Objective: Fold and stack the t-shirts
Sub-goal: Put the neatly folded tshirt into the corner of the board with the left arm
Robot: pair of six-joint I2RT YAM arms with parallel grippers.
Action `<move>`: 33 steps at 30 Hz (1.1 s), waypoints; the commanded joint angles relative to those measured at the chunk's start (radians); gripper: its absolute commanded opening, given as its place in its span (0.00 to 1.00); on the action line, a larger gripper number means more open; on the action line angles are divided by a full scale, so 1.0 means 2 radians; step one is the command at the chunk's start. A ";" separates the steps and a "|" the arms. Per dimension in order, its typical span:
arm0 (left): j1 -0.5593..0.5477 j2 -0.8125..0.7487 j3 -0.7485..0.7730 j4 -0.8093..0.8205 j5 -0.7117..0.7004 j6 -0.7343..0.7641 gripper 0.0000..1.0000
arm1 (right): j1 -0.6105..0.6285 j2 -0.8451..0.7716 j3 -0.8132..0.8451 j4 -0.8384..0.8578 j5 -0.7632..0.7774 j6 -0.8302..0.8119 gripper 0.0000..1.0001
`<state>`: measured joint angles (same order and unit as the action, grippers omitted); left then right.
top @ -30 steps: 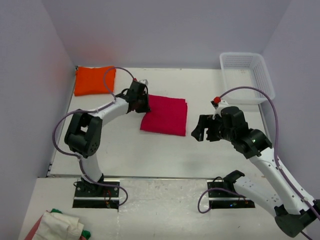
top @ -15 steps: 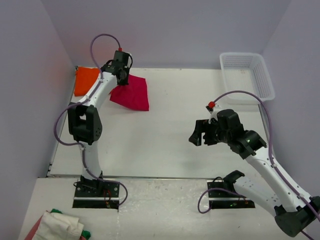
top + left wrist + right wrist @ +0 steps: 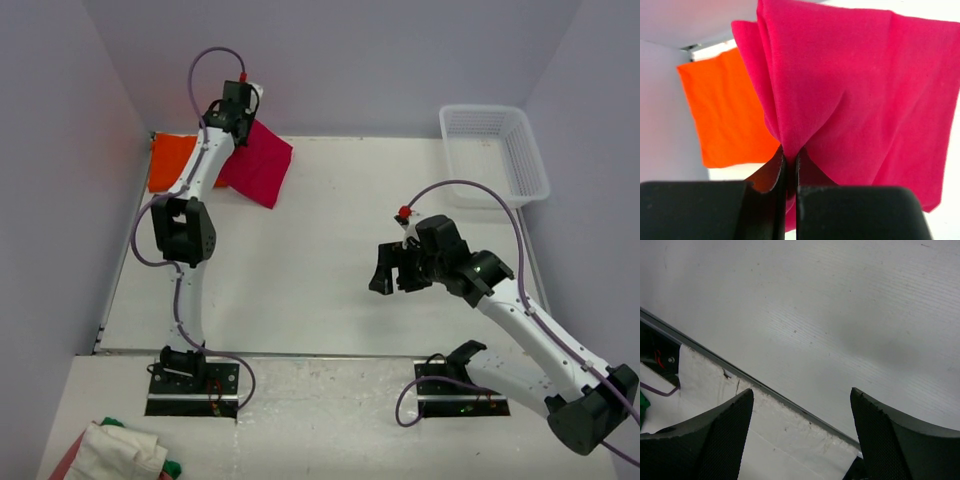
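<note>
Pinching the folded crimson-red cloth t-shirt tight in the left gripper, upper left, just right of the bright orange cloth t-shirt, with the right gripper gaping empty.

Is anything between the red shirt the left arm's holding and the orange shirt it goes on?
Nothing visible. The left gripper is shut on the folded crimson cloth t-shirt, which hangs just beside the folded bright orange cloth t-shirt at the far left corner; nothing lies between them.
</note>
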<state>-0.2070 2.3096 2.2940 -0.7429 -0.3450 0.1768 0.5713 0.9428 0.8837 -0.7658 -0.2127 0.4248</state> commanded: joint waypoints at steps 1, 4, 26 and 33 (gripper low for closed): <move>0.028 -0.010 0.047 0.029 -0.015 0.043 0.00 | 0.004 0.009 0.002 0.010 -0.003 -0.008 0.78; 0.039 -0.021 0.046 0.039 -0.016 0.053 0.00 | 0.004 0.010 0.001 0.011 0.001 -0.006 0.78; 0.067 -0.057 0.039 0.085 0.012 0.080 0.00 | 0.004 0.013 -0.012 0.012 0.014 -0.002 0.79; 0.067 -0.071 0.037 0.084 0.011 0.078 0.00 | 0.004 0.014 -0.012 0.011 0.014 -0.002 0.79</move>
<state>-0.0803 2.2597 2.3375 -0.6514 -0.3183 0.3069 0.5758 0.9691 0.8623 -0.7624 -0.2001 0.4255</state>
